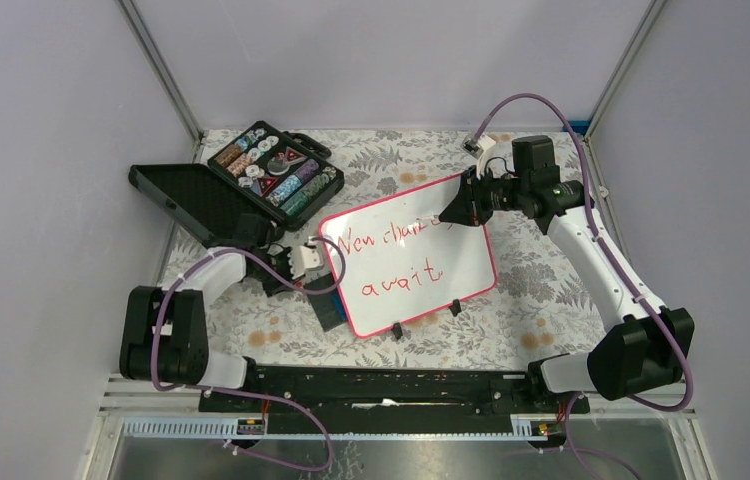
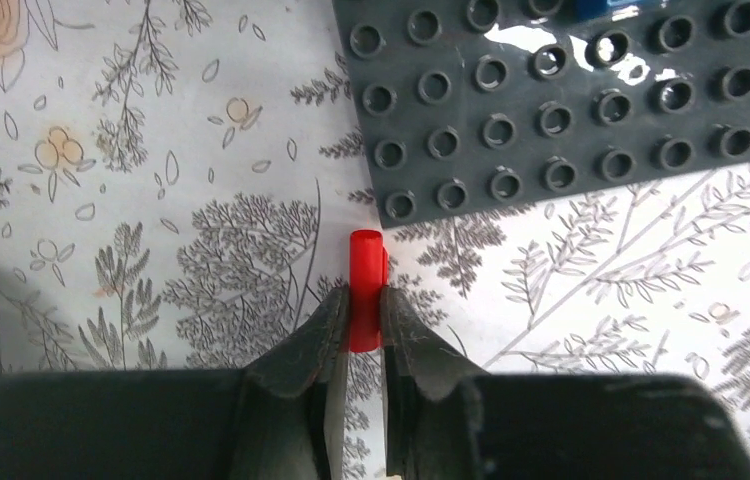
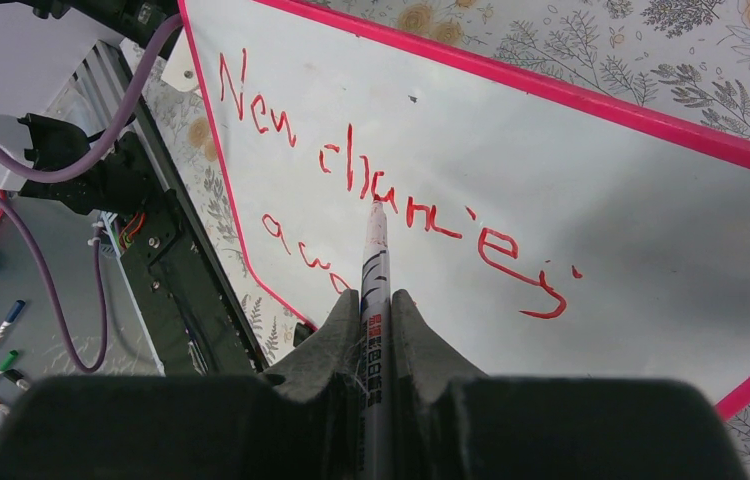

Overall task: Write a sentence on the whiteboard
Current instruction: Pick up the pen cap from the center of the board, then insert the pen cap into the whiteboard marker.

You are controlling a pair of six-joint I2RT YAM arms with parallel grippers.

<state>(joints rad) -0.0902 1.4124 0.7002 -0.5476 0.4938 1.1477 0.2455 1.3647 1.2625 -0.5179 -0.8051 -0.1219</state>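
White arm links (image 1: pixel 591 250), black joint housings (image 1: pixel 641 355), purple cables (image 1: pixel 541 100), dark end effector fingers (image 3: pixel 423 350)

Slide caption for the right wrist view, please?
Right end effector shut on a marker, tip at the red sentence on the whiteboard.

red handwritten sentence (image 1: pixel 401 277) on whiteboard (image 1: pixel 461 270), "new chances" above "await", marker (image 3: pixel 372 300) print unreadable

Floral-clothed table (image 1: pixel 521 300) carries the whiteboard (image 1: pixel 406 255), open black case (image 1: pixel 271 175) and grey studded plate (image 2: pixel 571 110).
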